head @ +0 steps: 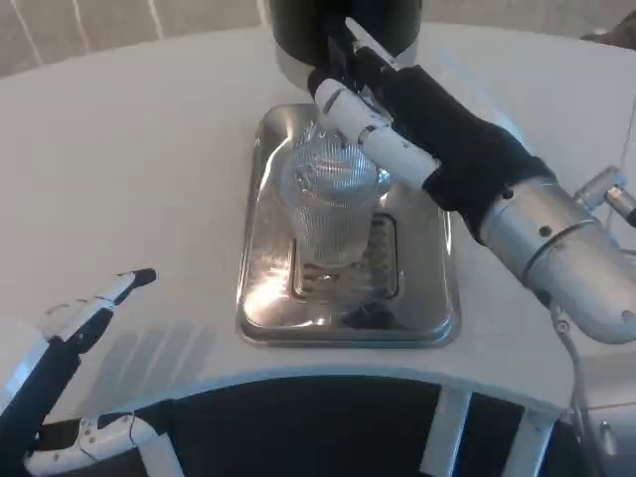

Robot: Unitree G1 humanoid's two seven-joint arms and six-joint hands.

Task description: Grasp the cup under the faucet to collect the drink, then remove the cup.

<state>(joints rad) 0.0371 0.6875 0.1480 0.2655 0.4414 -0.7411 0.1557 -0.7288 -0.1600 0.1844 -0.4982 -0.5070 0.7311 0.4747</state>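
Head view, white table (149, 179), steel tray (427, 318), clear cup (333, 204)

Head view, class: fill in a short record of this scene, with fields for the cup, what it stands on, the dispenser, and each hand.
cup: clear ribbed plastic cup, upright on the tray's grate
tray: shiny steel drip tray on the white table
dispenser: dark round drink dispenser behind the tray
right hand: right hand open above the cup, not gripping it
left hand: left hand raised at the table's near edge, holding nothing, apart from the tray
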